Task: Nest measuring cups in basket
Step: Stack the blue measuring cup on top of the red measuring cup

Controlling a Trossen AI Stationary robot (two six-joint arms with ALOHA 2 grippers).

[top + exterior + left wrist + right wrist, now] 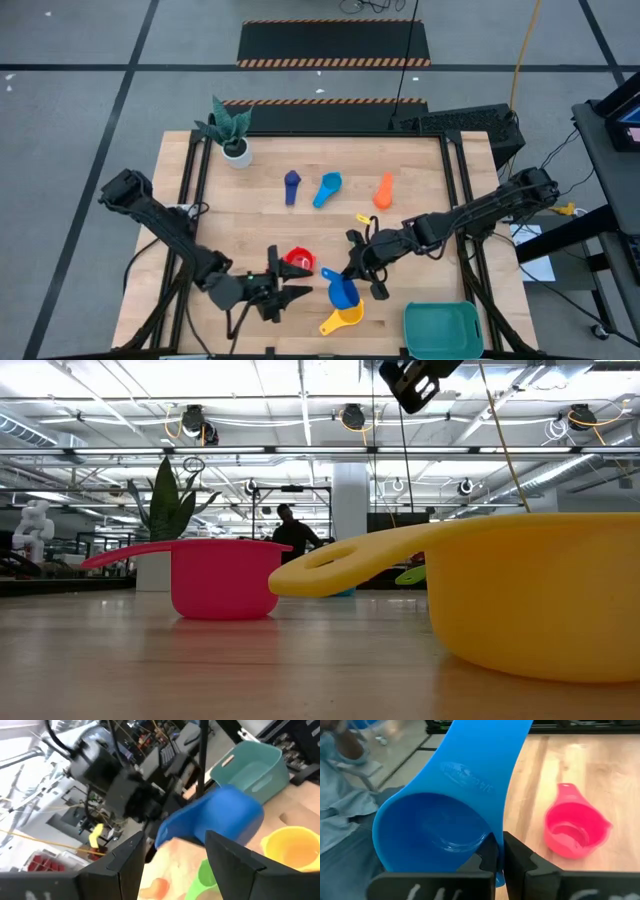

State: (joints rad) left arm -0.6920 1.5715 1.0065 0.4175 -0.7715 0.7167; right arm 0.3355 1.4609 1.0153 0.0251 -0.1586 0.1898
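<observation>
Table [420, 170] is light wood, and the teal basket [443, 329] sits at about 5 o'clock on it in the overhead view, nothing in it yet. Right gripper [352, 272] is near the middle-front of the table with its jaws clenched on the rim of the blue measuring cup [342, 292], which you can see pinched between the fingers in the right wrist view [440, 820]. Yellow cup [343, 319] lies just past it toward 6 o'clock, close enough that I can't tell if they touch. Left gripper [283, 289] hangs over at about 7 o'clock, jaws parted and not grasping anything, pointing at the blue cup. Red cup [298, 261] sits just beside the left gripper's fingers. Further back toward 12 o'clock there's a row of three lying apart: navy cup [291, 184], light blue cup [327, 187], orange cup [384, 190]. Potted plant [232, 131] in a white pot stands at 10 o'clock near the back corner.
</observation>
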